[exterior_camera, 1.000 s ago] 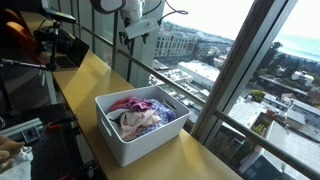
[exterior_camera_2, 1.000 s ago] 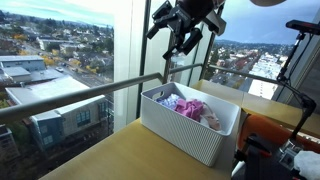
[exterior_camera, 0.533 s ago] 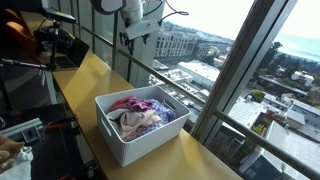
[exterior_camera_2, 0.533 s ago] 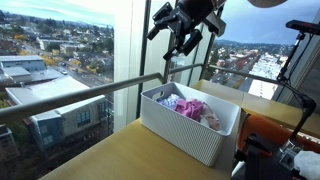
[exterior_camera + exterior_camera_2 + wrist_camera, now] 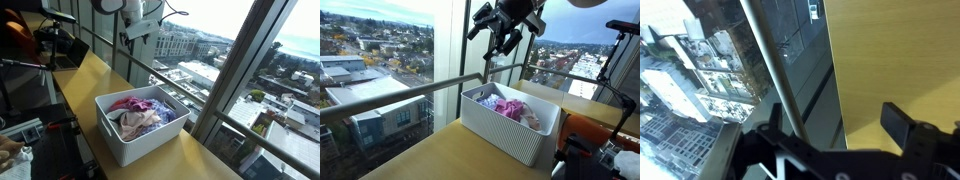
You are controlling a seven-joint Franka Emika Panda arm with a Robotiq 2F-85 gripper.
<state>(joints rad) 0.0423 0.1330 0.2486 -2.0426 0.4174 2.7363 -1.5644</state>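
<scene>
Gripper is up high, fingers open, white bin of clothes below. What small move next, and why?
Probably ease the gripper down toward the white bin. Its fingers stand open and empty, it hangs well above the clothes, and the wrist view shows only tabletop and window, not the bin.

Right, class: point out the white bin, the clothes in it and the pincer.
white bin (image 5: 150, 146): exterior view, near side wall.
clothes (image 5: 140, 118): exterior view, middle of the pile.
pincer (image 5: 501, 47): exterior view, midway between its fingertips.
</scene>
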